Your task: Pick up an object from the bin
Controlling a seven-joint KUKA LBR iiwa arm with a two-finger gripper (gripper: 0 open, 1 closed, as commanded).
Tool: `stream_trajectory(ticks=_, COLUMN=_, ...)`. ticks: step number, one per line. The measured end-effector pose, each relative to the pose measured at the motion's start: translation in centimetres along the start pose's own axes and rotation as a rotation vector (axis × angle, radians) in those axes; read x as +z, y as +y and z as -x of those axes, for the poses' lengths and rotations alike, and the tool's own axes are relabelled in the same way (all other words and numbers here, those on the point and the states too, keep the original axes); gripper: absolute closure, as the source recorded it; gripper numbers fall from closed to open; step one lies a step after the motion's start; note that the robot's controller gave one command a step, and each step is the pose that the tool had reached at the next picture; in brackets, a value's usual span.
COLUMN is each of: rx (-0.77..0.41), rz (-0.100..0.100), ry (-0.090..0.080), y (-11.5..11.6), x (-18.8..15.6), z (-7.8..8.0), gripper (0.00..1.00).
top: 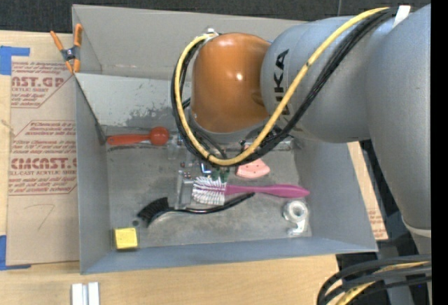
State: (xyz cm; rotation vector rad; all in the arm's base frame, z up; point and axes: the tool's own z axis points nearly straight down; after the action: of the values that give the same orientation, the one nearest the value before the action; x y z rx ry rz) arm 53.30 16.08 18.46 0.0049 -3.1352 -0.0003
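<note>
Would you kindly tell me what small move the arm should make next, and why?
Probably a small shift toward the view's right, then a short descent. The gripper sits low at the white-bristled end of the magenta toothbrush in mid-bin, with a black tool close on the other side. Centring on the brush head should avoid catching both.

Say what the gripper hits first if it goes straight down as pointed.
Probably the white bristle head of the pink brush, which lies right beneath the gripper. Depth is unclear from above, so it could just miss.
</note>
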Motion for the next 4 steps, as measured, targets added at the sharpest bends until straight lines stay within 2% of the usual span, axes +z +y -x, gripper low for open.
stream_trajectory(ticks=1, rx=0.003, rz=0.001, ry=-0.007, y=-0.1, x=-0.5, z=0.2, gripper=0.0)
stream_trajectory(ticks=2, rx=0.112, rz=0.003, ry=-0.006, y=1.3, x=11.8, z=-5.0, gripper=0.0)
stream_trajectory(ticks=3, rx=-0.066, rz=0.004, ry=-0.016, y=3.0, x=7.6, z=-5.1, gripper=0.0)
stream_trajectory(ticks=4, rx=0.313, rz=0.001, ry=-0.009, y=-4.9, x=8.5, z=-3.1, gripper=0.0)
